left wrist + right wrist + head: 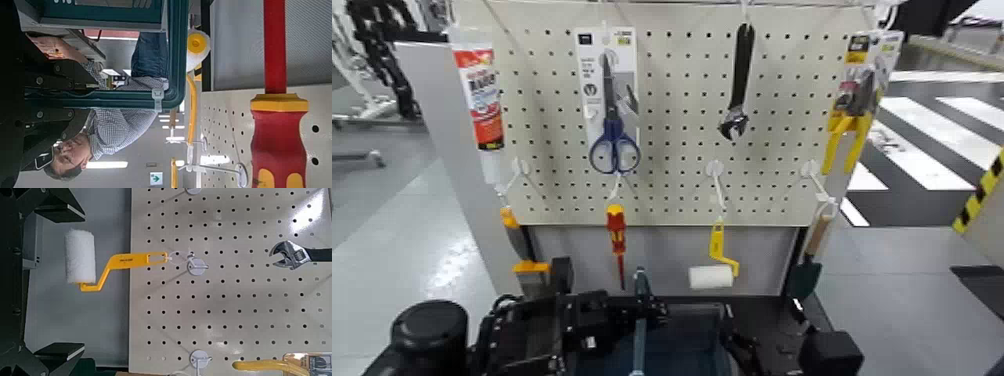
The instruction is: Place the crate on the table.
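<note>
The dark blue-grey crate (677, 345) sits low at the bottom edge of the head view, its thin divider bar (639, 325) pointing at the pegboard stand. My left gripper (567, 325) is at the crate's left side. In the left wrist view its black fingers (47, 78) sit on both sides of the crate's rim (117, 98). My right gripper (747, 350) is at the crate's right side. In the right wrist view it (74, 280) is spread wide with the grey panel and the white paint roller showing between its fingers. A strip of the black table (770, 308) shows beyond the crate.
The beige pegboard (672, 110) holds scissors (614, 145), a wrench (737, 85), a red screwdriver (617, 235), a white paint roller (710, 277), a tube (482, 95) and yellow pliers (847, 135). A person in a plaid shirt (117, 129) shows in the left wrist view. Grey floor lies on both sides.
</note>
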Controlling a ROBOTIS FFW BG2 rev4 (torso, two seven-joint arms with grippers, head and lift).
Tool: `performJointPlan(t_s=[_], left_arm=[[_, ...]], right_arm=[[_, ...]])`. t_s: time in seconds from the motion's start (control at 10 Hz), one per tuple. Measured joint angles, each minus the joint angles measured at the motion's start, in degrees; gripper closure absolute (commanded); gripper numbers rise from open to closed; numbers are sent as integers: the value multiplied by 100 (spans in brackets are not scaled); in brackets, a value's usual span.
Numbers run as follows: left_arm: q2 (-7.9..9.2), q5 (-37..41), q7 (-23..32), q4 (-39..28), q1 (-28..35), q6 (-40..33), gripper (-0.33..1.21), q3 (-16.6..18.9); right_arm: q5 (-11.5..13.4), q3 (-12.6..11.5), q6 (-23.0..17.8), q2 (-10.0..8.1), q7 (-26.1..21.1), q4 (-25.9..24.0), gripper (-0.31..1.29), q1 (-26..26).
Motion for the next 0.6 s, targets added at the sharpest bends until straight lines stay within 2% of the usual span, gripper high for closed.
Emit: performJointPlan(t_s=[0.2,0.4,0.6], left_arm=[[-4,-263,-416,237,-181,-72,120,-220],[-9,-351,-502,337,-220,-114,119,-284],[-16,-361,-546,369,-222,-132,107,-299]], right_arm=[[-2,2,-3,0,0,3,14,0],[-7,5,2,0,9,3,15,0],[-15,9,2,3,17,3,15,0]])
